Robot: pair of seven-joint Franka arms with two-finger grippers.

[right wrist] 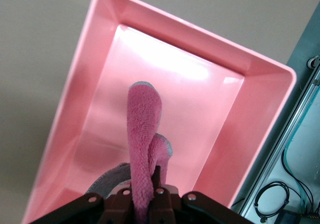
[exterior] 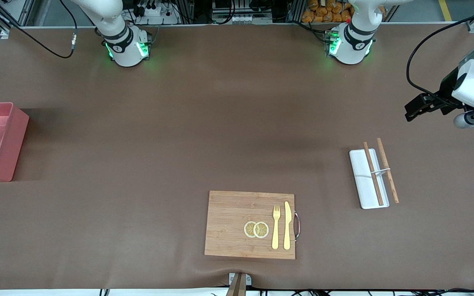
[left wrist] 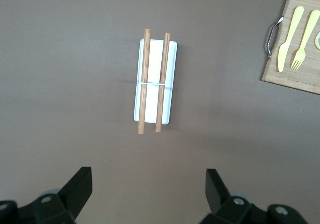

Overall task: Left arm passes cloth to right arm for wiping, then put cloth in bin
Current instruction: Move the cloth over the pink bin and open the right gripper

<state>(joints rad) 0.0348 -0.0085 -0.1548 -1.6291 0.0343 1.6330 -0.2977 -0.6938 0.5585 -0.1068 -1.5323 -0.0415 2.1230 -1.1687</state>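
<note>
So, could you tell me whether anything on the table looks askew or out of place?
Not really: both chopsticks rest side by side on the white tray. The cutting board setting looks tidy.

Two robot arms with glossy white rounded casings. Their two bases, the right arm's base (exterior: 124, 47) at upper left of the front view and the left arm's base (exterior: 349, 45) at upper right, are white domes ringed by a black band, each bearing a small dark round mark and glowing green lights. Black cables trail near both. At the far right edge, the left arm's white wrist carries a black block and a grey cylinder. The left gripper (left wrist: 149, 194) has black angular fingers with round metal screws. The right gripper (right wrist: 145, 204) is dark brown-black, also studded with screws.
</note>
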